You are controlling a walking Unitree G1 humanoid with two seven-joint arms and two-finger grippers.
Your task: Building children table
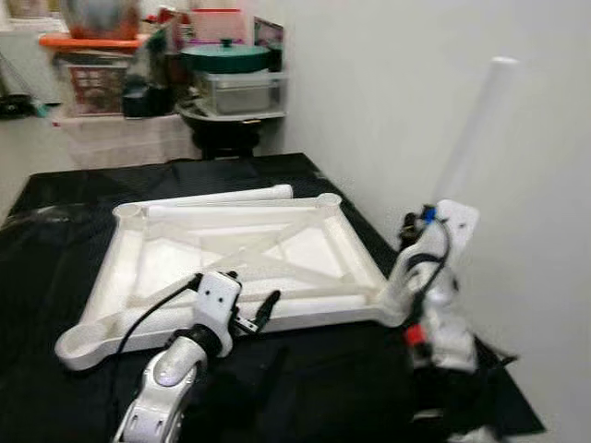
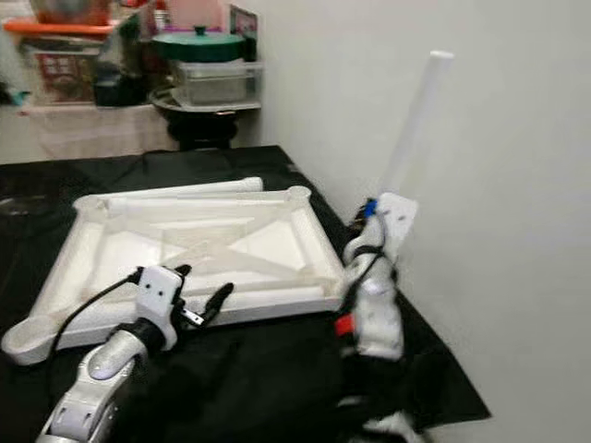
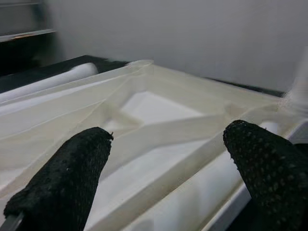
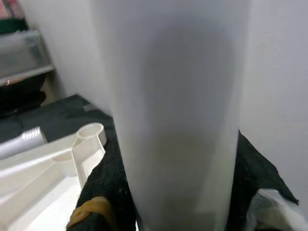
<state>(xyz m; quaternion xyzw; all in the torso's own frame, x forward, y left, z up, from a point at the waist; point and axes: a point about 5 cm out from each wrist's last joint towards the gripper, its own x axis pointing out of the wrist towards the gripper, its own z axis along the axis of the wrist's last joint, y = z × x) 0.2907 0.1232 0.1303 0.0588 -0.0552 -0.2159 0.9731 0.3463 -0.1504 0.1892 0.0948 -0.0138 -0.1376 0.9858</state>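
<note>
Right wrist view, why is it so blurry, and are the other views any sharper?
Right wrist view: the white table leg sits so close to the lens that it is out of focus. Left wrist view: the black fingertips look crisp, the tabletop frame softer. Eye views: mild overall blur, even lighting.

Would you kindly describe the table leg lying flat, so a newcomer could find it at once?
A black cloth covers the work table, with a white upturned plastic tabletop on it. Along the tabletop's far edge lies a white tube leg; unlike the white leg the right gripper holds upright, it lies flat.
</note>
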